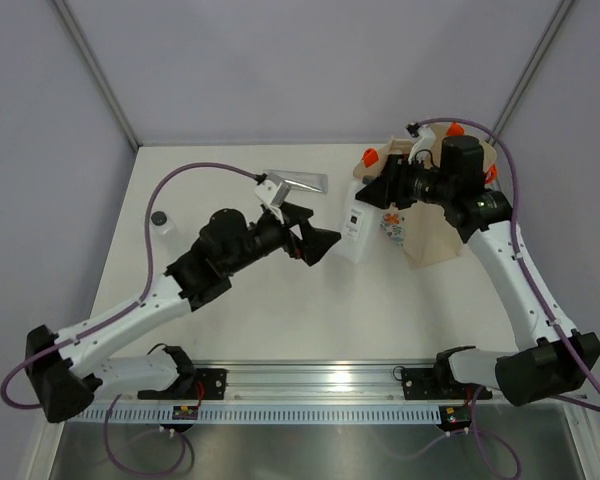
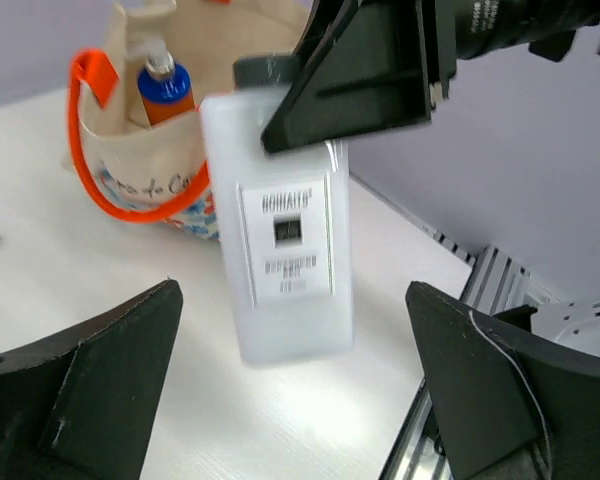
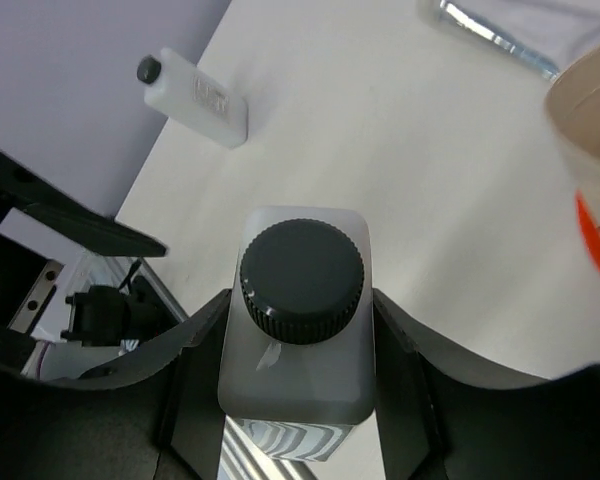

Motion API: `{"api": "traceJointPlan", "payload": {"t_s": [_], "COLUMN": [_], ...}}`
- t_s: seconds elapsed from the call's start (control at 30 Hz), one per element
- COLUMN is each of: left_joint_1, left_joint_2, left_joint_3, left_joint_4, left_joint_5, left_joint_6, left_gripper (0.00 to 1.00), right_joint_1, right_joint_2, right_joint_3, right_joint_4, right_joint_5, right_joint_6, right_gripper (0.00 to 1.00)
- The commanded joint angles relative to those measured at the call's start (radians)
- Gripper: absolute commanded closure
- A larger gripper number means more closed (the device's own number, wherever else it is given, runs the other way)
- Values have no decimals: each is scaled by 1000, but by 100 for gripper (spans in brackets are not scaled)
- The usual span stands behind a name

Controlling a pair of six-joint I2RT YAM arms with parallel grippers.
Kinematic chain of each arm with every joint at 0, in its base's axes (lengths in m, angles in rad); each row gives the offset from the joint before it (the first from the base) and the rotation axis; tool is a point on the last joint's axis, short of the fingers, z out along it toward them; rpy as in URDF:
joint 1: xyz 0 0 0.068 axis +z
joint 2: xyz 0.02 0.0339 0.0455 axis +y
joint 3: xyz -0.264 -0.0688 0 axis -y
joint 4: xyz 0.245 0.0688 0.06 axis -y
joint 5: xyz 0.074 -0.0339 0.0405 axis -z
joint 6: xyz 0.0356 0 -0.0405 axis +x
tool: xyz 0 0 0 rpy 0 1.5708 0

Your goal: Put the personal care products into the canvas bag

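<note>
My right gripper (image 3: pixel 302 305) is clamped on the shoulders of the white bottle (image 2: pixel 288 245), just under its cap. The bottle hangs tilted below the fingers, its base well clear of the table. The bag (image 2: pixel 150 150) sits just behind that hand. My left gripper (image 1: pixel 318 243) is spread wide and empty, the bottle straight ahead of its fingertips. I judge this the carry step: lift, swing back over the bag's mouth, clear the handle, release. The tube (image 1: pixel 298 182) and small bottle (image 3: pixel 195 95) wait nearer my left hand.
</note>
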Motion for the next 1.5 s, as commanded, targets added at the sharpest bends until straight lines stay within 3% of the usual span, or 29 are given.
{"api": "traceJointPlan", "payload": {"t_s": [0.0, 0.17, 0.3, 0.47, 0.77, 0.87, 1.0, 1.1, 1.33, 1.43, 1.47], "left_joint_1": [3, 43, 126, 207, 338, 382, 420, 431, 459, 466, 466], "left_joint_2": [-108, -136, -8, 175, 495, 574, 634, 646, 675, 726, 740], "left_joint_3": [4, -59, -15, 105, 326, 340, 323, 305, 317, 384, 404], "left_joint_4": [-64, -85, -99, -169, -273, -230, -158, -144, -220, -300, -324], "left_joint_5": [-127, -207, -173, -200, -251, -190, -129, -124, -162, -176, -184], "left_joint_6": [87, 12, -139, -350, -687, -765, -822, -825, -887, -919, -940], "left_gripper": [1, 1, 1, 1, 1, 1, 1, 1, 1, 1, 1], "right_joint_1": [-159, -319, -396, -403, -403, -431, -477, -477, -477, -477, -477], "right_joint_2": [25, 155, 254, 355, 395, 374, 404, 438, 475, 476, 470], "right_joint_3": [232, 431, 572, 590, 465, 436, 581, 660, 613, 568, 547], "right_joint_4": [98, 56, 74, 140, 191, 255, 256, 254, 298, 286, 253], "right_joint_5": [-135, -34, 119, 335, 350, 341, 307, 346, 442, 404, 367], "right_joint_6": [-8, -74, -143, -270, -396, -305, -70, -45, -191, -290, -389], "right_gripper": [100, 100, 100, 100, 100, 100, 100, 100, 100, 100, 100]}}
